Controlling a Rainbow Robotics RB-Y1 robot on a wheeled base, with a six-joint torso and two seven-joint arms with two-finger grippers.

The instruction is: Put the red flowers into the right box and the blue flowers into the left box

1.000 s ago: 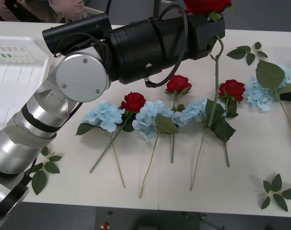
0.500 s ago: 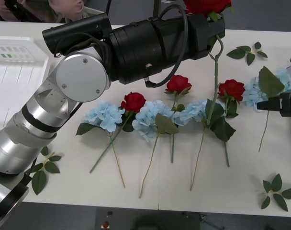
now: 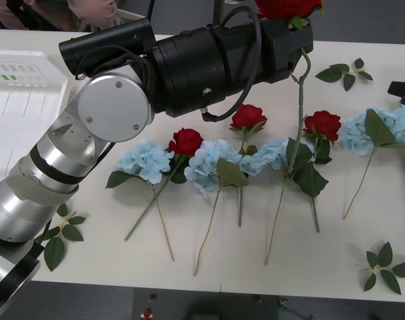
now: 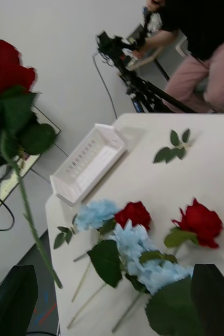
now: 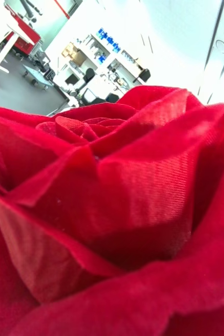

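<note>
My left gripper [image 3: 297, 45] is raised above the table's far side, shut on a red flower [image 3: 288, 8] whose stem [image 3: 300, 100] hangs down; its petals [image 5: 112, 210] sit right against the left wrist camera. Three more red flowers [image 3: 184, 141] [image 3: 248, 117] [image 3: 322, 124] lie in a row among blue flowers [image 3: 144, 161] [image 3: 206, 163] [image 3: 272, 155]. Another blue flower [image 3: 379, 128] lies flat at the right. My right gripper [image 3: 402, 93] [image 4: 112, 310] hovers open at the right edge, holding nothing. The left box [image 3: 16, 100] [image 4: 88, 163] stands at the far left. The right box is out of view.
Loose green leaf sprigs lie at the far right [image 3: 346, 72], the front right [image 3: 388, 267] and the front left [image 3: 59, 237]. My left arm [image 3: 109, 107] spans the left half of the table. A camera tripod [image 4: 143, 89] stands beyond the table.
The rightmost blue flower has swung round and now lies flat with its stem pointing front-left. My right gripper has drawn away from it toward the far right edge. The left arm stayed still.
</note>
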